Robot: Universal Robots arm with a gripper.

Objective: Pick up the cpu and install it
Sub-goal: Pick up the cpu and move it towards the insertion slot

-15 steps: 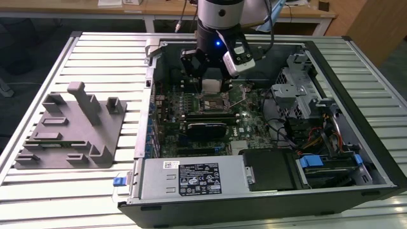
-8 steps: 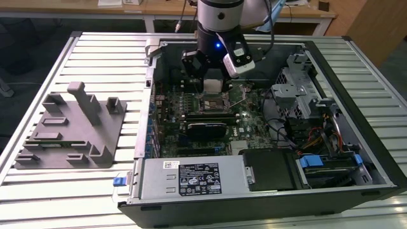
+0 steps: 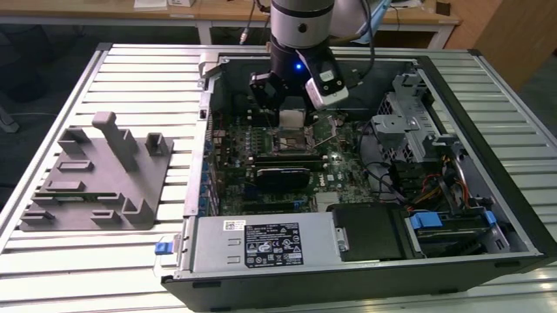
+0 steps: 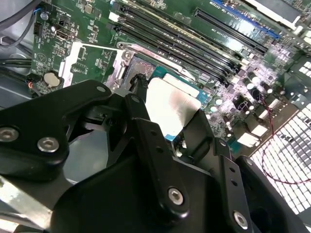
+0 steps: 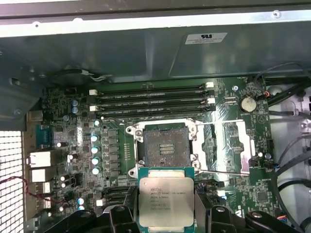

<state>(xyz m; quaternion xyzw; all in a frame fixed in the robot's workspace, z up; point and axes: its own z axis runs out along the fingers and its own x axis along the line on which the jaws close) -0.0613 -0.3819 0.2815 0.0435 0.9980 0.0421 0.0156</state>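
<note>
My gripper (image 3: pixel 291 115) is shut on the cpu (image 3: pixel 291 119), a flat square chip with a silvery metal top, gripped by two opposite edges. It hangs inside the open computer case (image 3: pixel 487 261), just above the motherboard. In the first wrist view the cpu (image 5: pixel 166 201) sits between the black fingers (image 5: pixel 204 213) of my gripper (image 5: pixel 166 216), right beside the open, empty socket (image 5: pixel 167 148) with its metal frame and raised latch lever. The second wrist view shows the cpu (image 4: pixel 170 104) tilted over the board, held in my gripper (image 4: pixel 167 119).
A grey plastic tray (image 3: pixel 96 176) with upright posts lies on the slatted table at the exterior view's left. Inside the case are memory slots (image 5: pixel 150 99), a black card (image 3: pixel 283 177), a power supply (image 3: pixel 261 244), a drive cage (image 3: pixel 409 124) and loose cables (image 3: pixel 435 189).
</note>
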